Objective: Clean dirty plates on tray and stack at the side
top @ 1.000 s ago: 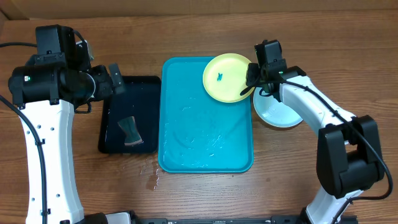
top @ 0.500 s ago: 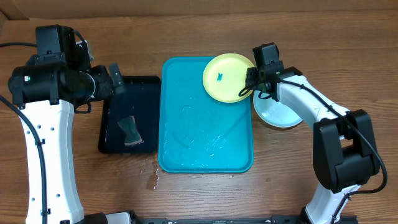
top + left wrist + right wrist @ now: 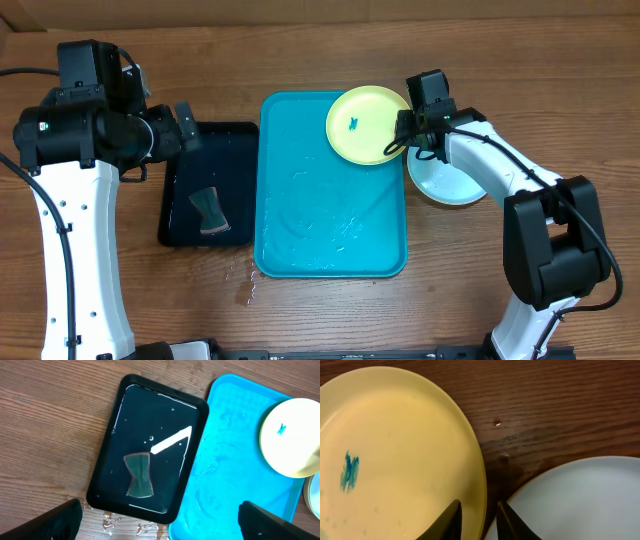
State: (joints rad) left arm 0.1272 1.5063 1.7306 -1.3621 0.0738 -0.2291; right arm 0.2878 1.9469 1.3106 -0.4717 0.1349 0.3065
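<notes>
The round yellow-green plastic plate, blue smudge unwiped, sits in the far right corner of the turquoise rectangular plastic tray. The right gripper straddles its rim, though I cannot tell whether it is pinching. The rim should be seated deep before lifting. The left gripper gapes above the black rectangular tray, which holds water and a dark sponge.

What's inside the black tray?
A dark bow-tie-shaped sponge lies flat near the middle of the black tray, on a wet, shiny floor with a few droplets. The floor beneath the sponge is covered. Nothing else shows inside.
</notes>
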